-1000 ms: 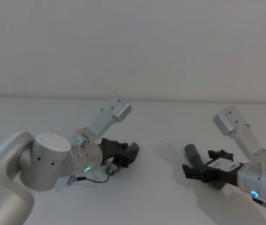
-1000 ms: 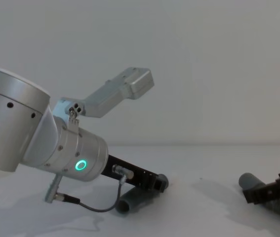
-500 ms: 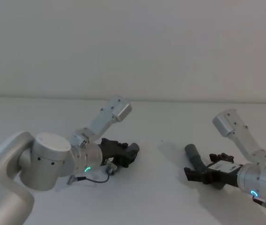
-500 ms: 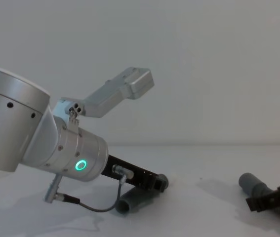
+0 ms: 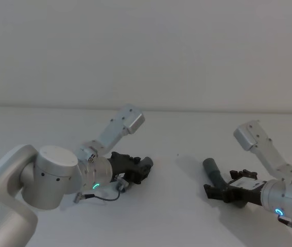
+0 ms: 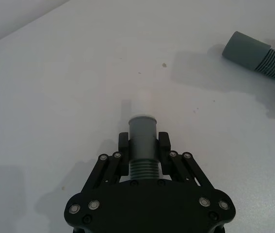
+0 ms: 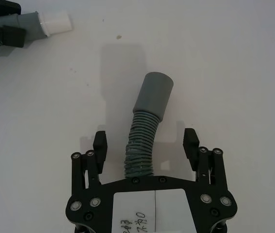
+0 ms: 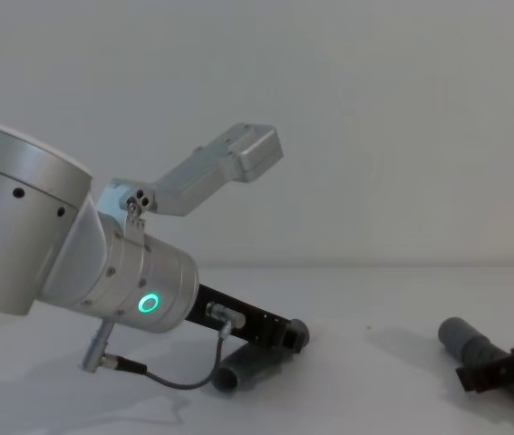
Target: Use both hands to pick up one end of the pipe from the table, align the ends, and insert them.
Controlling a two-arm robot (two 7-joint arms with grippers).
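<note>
The black left claw gripper (image 6: pixel 143 141) clamps a dark grey ribbed pipe end (image 6: pixel 142 127). The right gripper (image 7: pixel 145 140) gapes wide astride the grey ribbed hose (image 7: pixel 147 121); its white label (image 7: pixel 154 206) is illegible.

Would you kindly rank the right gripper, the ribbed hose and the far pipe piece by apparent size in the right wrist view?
1. The right gripper, fingers open.
2. The ribbed hose.
3. The far pipe piece, in the left gripper; it lies farther from the camera, so its true rank is unsure.
</note>
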